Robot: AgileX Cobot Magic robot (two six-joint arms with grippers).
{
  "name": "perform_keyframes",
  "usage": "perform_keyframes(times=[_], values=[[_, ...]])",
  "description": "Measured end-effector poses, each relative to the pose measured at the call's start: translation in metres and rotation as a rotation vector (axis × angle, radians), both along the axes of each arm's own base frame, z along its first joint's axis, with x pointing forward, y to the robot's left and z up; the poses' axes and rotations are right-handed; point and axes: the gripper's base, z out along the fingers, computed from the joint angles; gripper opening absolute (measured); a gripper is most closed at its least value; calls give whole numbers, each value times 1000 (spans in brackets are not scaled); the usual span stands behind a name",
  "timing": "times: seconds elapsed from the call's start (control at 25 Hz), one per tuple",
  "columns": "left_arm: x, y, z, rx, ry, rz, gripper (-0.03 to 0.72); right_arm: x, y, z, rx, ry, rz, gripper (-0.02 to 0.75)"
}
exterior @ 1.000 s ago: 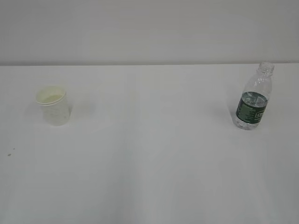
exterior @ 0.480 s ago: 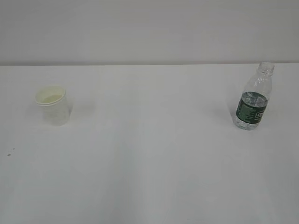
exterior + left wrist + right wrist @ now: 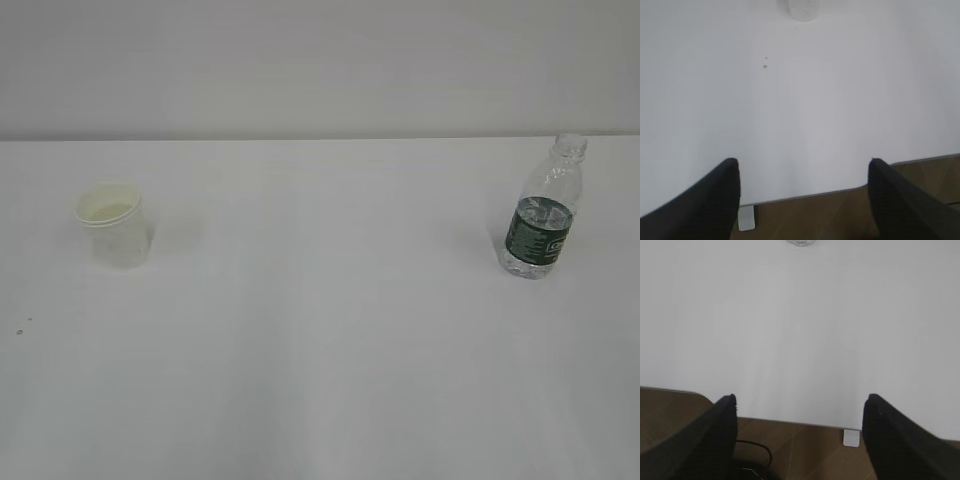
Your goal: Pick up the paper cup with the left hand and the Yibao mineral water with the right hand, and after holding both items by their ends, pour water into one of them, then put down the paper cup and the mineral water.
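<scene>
The paper cup (image 3: 113,226) stands upright on the left of the white table, white with a pale cream inside. Its base shows at the top edge of the left wrist view (image 3: 803,8). The Yibao mineral water (image 3: 543,211) stands upright on the right, clear with a dark green label and a clear cap. Its base just shows at the top of the right wrist view (image 3: 801,242). My left gripper (image 3: 803,172) is open and empty over the table's near edge, far from the cup. My right gripper (image 3: 799,407) is open and empty over the near edge, far from the bottle. Neither gripper shows in the exterior view.
The white table (image 3: 320,330) runs back to a pale wall. Small specks lie on it near the cup (image 3: 765,65). Its near edge (image 3: 840,191) has brown floor below, and a black cable (image 3: 757,447) lies on the floor under the right gripper.
</scene>
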Motion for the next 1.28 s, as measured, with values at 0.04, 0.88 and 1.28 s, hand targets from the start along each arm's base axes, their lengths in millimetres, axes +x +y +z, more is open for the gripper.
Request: perform_keyframes(times=[0.04, 0.88, 1.28], values=[[0, 0, 0, 0, 0, 0, 589, 0, 0, 0, 0, 0, 0, 590], [-22, 2, 1, -11, -142, 0, 588, -24, -2, 4, 12, -156, 0, 590], [-28, 2, 1, -13, -181, 1, 579, -40, -3, 4, 20, -266, 0, 590]])
